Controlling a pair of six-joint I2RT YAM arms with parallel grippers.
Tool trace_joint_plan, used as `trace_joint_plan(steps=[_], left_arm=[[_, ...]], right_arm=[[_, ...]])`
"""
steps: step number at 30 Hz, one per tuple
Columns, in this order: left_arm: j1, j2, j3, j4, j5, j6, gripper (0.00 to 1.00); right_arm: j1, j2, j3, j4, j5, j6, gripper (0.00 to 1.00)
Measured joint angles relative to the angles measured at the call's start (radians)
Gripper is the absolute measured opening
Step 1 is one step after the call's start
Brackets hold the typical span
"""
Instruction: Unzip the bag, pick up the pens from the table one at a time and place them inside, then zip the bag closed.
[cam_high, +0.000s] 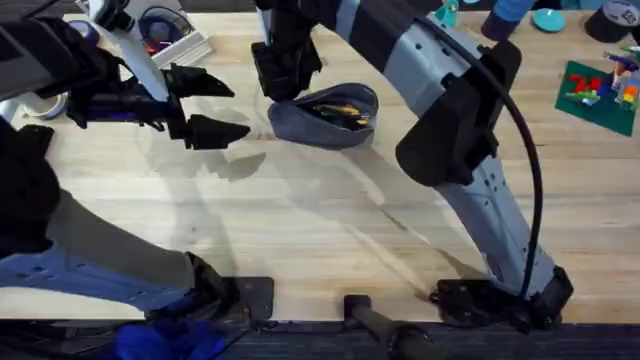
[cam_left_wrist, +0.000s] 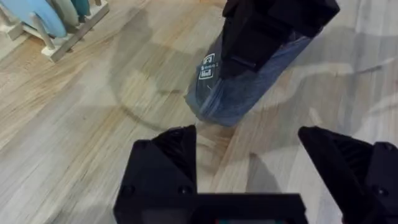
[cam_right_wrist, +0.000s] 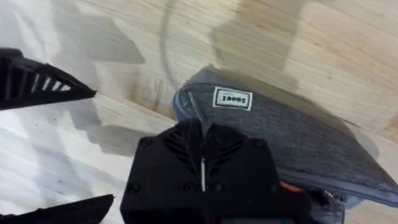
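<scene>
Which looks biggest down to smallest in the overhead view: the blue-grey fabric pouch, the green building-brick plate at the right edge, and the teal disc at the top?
1. The blue-grey fabric pouch, lying open.
2. The green building-brick plate, cut off by the edge, so only roughly placed.
3. The teal disc, clearly smallest.

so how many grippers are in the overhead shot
2. The left gripper hangs open over the table, beside the bag. The right gripper is down at the bag's end nearest the left gripper, fingers pressed together.
</scene>
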Motion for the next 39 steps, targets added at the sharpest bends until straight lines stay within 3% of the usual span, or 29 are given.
trace_joint_plan(steps=[14, 39], left_arm=[[0.000, 0.000, 0.000, 0.000, 0.000, 0.000, 0.994], [0.000, 0.000, 0.000, 0.056, 0.060, 0.000, 0.993]], right_arm=[[-0.003, 0.006, 0.131, -0.083, 0.011, -0.003, 0.031], [-0.003, 0.005, 0.137, -0.111, 0.011, -0.003, 0.031]])
